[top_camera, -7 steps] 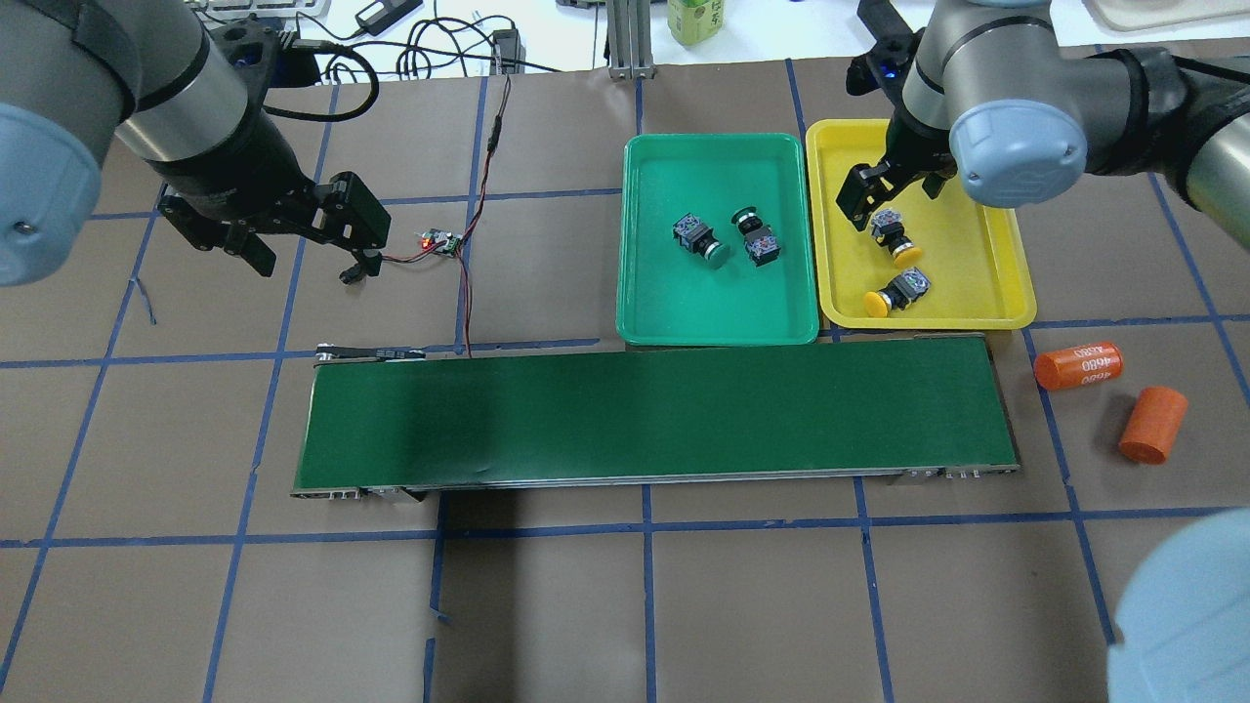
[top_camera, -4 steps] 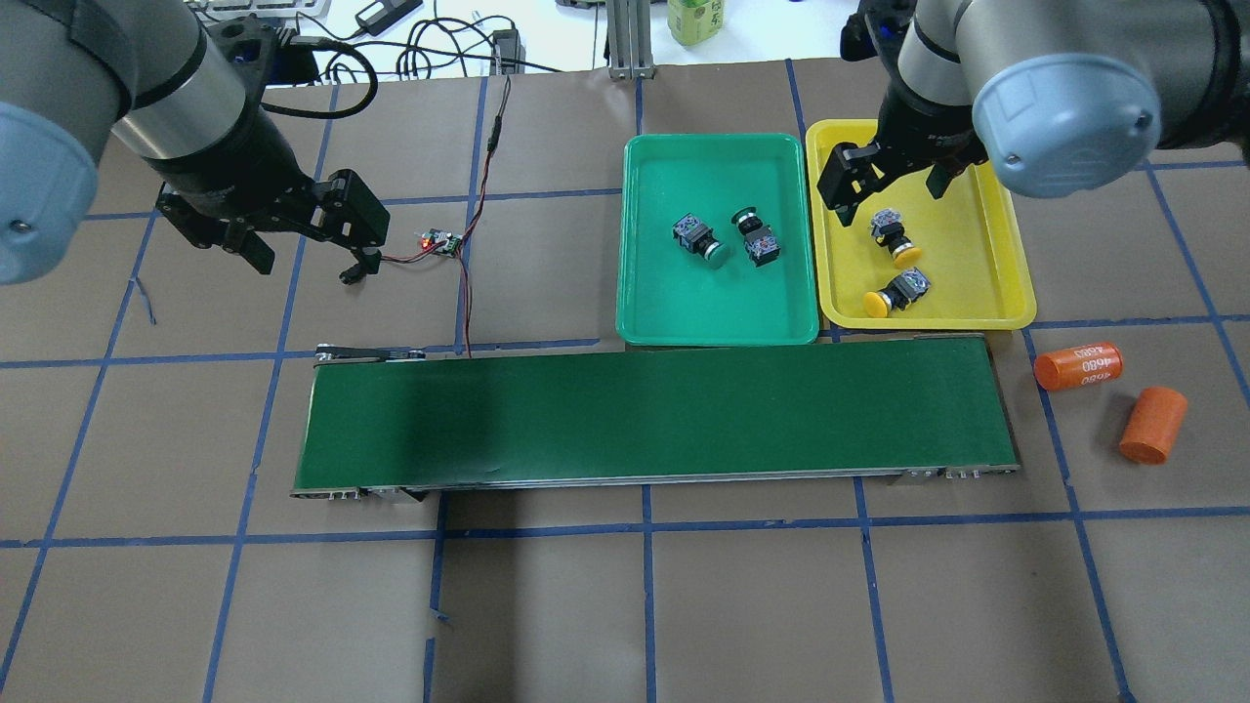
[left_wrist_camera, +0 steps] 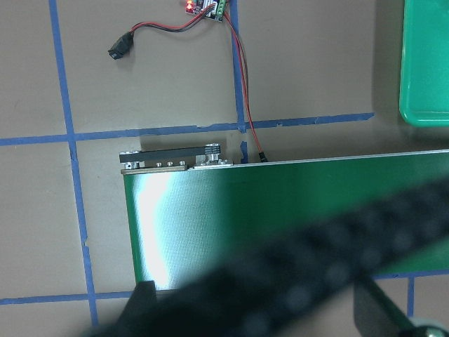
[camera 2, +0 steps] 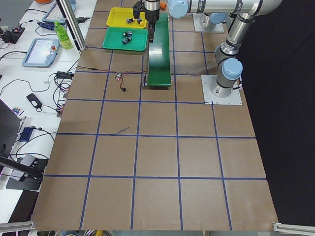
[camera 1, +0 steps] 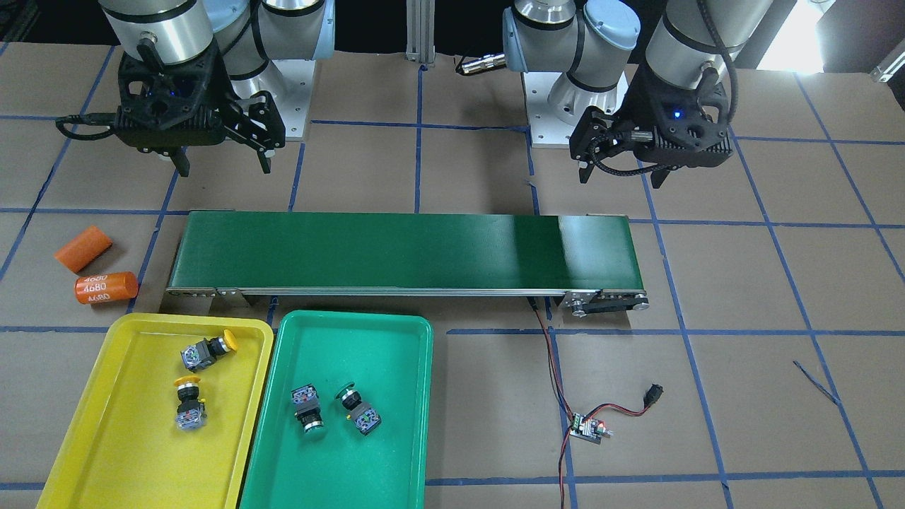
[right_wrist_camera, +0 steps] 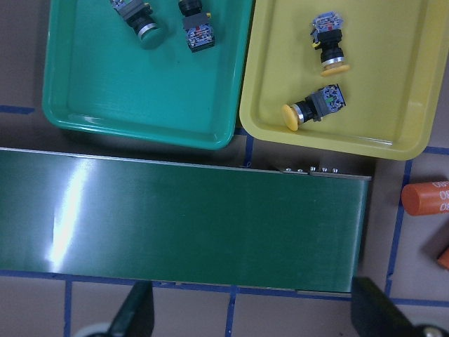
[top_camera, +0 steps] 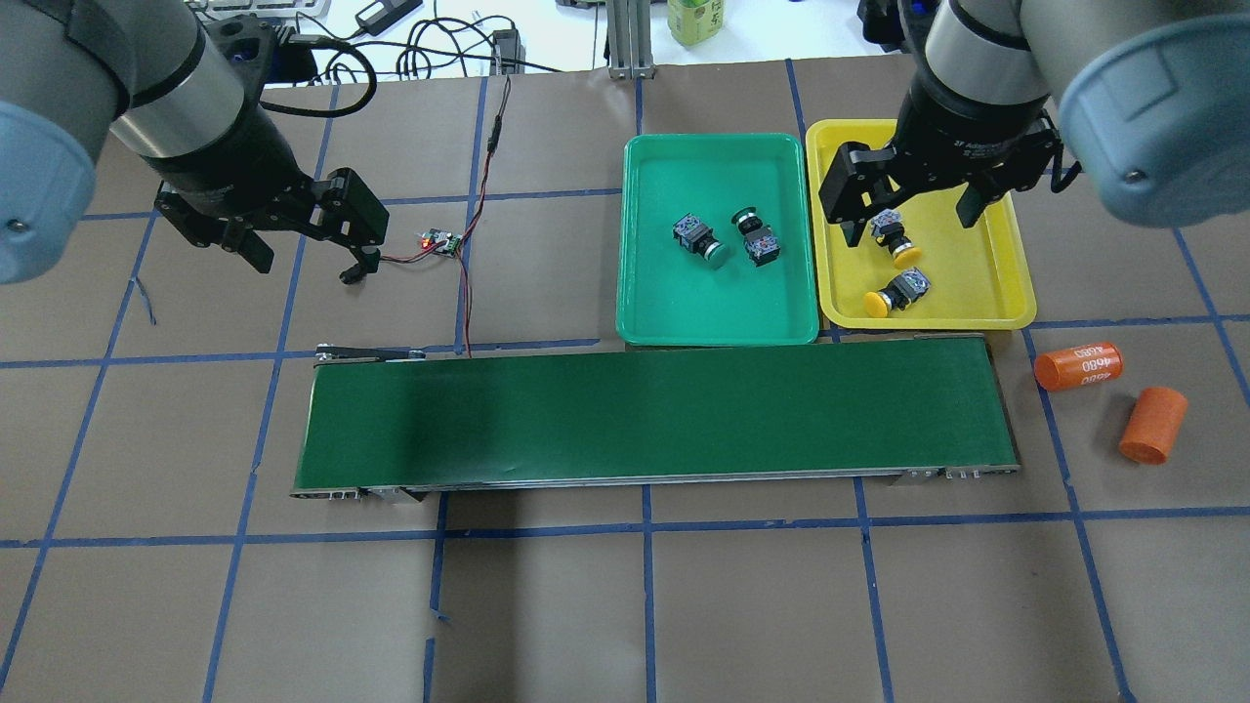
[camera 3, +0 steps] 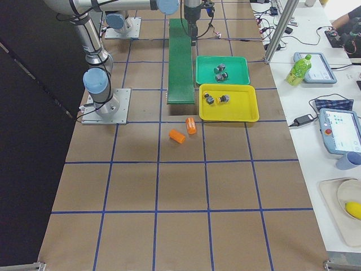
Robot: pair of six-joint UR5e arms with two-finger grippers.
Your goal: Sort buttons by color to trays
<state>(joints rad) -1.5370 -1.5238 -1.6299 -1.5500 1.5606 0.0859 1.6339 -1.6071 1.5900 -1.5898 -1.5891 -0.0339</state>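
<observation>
Beyond the belt, on the right: yellow tray, shallow glossy plastic with a rounded rim, holding two yellow-capped buttons lying on their sides, near each other but apart.
Beside it: green tray, the same shape, rims almost touching; two green-capped buttons lie close together mid-tray.
Buttons' make: black bodies, grey-blue blocks, mushroom caps.
Right gripper: jaws spread wide, nothing between them, hanging high over the yellow tray's end of the table.
Left gripper: also spread wide and empty, raised over the table at the belt's other end, near a small circuit board with red and black wires.
Conveyor belt: long, flat, dark green, metal-edged, running along the trays' near rims.
Strays: two orange cylinders past the belt's right end.
Table: brown paper, blue tape grid.
</observation>
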